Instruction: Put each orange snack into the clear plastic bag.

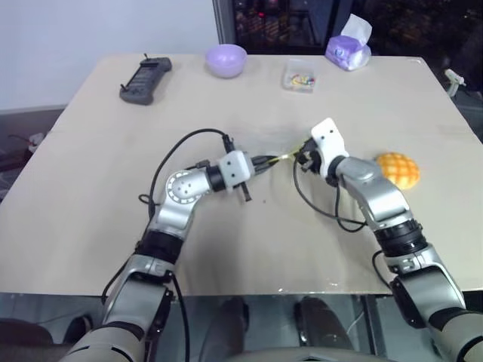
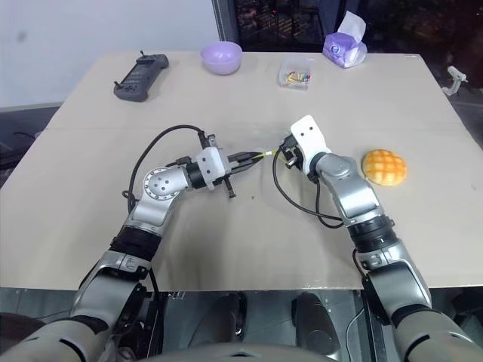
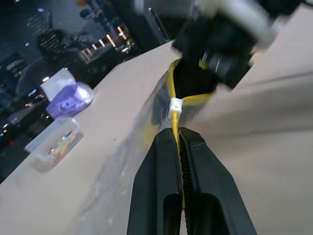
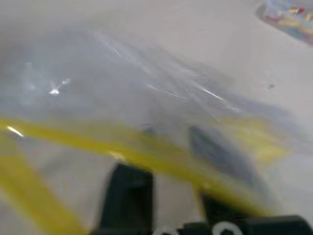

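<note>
A round golden-orange snack (image 1: 398, 169) with a grid-scored top lies on the table to the right of my right forearm, untouched. The clear plastic bag (image 3: 122, 161) hangs between my two grippers near the table's middle. My left gripper (image 3: 177, 134) is shut on the bag's yellow strip (image 3: 173, 83), next to a small white slider. My right gripper (image 1: 302, 158) faces it from the right, at the bag's mouth. In the right wrist view its two black fingers (image 4: 128, 191) stand apart behind the film and the yellow strip (image 4: 146, 156), open, with nothing pinched between them.
Along the table's far edge stand a purple bowl (image 1: 226, 59), a small clear box of colourful bits (image 1: 299, 77) and a purple tissue pack (image 1: 349, 49). A black handheld controller (image 1: 145, 80) lies at the far left. Black cables loop beside both wrists.
</note>
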Robot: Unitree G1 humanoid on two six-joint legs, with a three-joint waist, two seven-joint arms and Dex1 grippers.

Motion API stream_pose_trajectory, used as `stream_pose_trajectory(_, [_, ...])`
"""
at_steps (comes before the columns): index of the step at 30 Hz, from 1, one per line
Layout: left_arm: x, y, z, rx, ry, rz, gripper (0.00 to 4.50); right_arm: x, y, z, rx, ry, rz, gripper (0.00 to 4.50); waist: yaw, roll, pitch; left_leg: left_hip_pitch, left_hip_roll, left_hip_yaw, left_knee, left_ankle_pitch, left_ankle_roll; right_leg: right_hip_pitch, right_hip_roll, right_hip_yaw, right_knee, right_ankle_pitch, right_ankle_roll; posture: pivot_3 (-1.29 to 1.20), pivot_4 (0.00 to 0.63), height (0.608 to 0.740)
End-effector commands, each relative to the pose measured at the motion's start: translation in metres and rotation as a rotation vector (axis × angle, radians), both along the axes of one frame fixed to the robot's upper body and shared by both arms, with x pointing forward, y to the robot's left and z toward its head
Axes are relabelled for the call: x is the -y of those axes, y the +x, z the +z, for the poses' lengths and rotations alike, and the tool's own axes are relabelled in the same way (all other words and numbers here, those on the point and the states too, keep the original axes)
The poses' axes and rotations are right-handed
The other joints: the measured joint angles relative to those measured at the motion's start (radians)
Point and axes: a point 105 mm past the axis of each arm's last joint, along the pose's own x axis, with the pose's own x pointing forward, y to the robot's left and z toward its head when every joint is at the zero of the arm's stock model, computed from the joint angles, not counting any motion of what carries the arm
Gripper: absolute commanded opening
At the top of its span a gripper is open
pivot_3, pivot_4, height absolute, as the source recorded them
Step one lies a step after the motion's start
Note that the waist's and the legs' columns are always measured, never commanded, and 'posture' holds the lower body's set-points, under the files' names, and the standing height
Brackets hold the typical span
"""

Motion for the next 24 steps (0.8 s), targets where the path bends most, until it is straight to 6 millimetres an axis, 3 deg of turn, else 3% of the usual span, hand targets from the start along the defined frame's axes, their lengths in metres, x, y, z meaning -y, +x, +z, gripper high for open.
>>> stream_pose_trajectory(1, [0.006,-0.007,0.012,0.066,-0.014,-0.034,0.00,0.000,-0.001,0.009,0.226,-0.184,0.077,3.30,0.001,0.000,0.000,0.000,0.000,0.000,0.000,0.000,0.000,0.000,0.000,0.000,0.000,0.000,0.000,0.00,0.150,0.740])
stream_pose_trajectory(3, [0.005,-0.007,0.012,0.064,-0.017,-0.030,0.00,0.000,-0.005,0.006,0.301,-0.284,0.127,4.45,0.001,0.000,0.000,0.000,0.000,0.000,0.000,0.000,0.000,0.000,0.000,0.000,0.000,0.000,0.000,0.00,0.150,0.740])
stream_pose_trajectory(11, [0.006,-0.006,0.010,0.058,-0.022,-0.016,0.00,-0.007,-0.010,0.002,0.421,-0.416,0.227,4.45,0.002,0.000,0.000,0.000,0.000,0.000,0.000,0.000,-0.001,0.000,0.000,0.000,0.000,0.000,0.000,0.00,0.150,0.740])
stream_pose_trajectory(16, [0.003,-0.002,0.009,0.058,-0.024,0.015,0.00,0.001,-0.011,0.007,0.437,-0.430,0.229,4.45,0.003,0.000,0.000,0.000,0.000,0.000,0.000,0.000,-0.001,0.000,0.000,0.000,0.000,0.000,0.000,0.00,0.150,0.740])
stream_pose_trajectory(21, [-0.001,0.004,0.006,0.063,-0.010,0.061,0.00,0.023,-0.023,0.025,0.342,-0.297,0.242,4.45,0.011,0.000,0.000,0.000,0.000,0.000,0.000,0.000,-0.001,0.001,0.000,0.000,0.000,0.000,0.000,0.00,0.150,0.740])
stream_pose_trajectory(24, [-0.001,0.003,0.005,0.060,-0.012,0.063,0.00,0.031,-0.045,0.033,0.238,-0.198,0.327,4.45,0.017,0.000,0.000,0.000,0.000,-0.001,0.000,0.000,0.000,0.002,0.000,-0.001,-0.001,0.000,0.000,0.00,0.150,0.740])
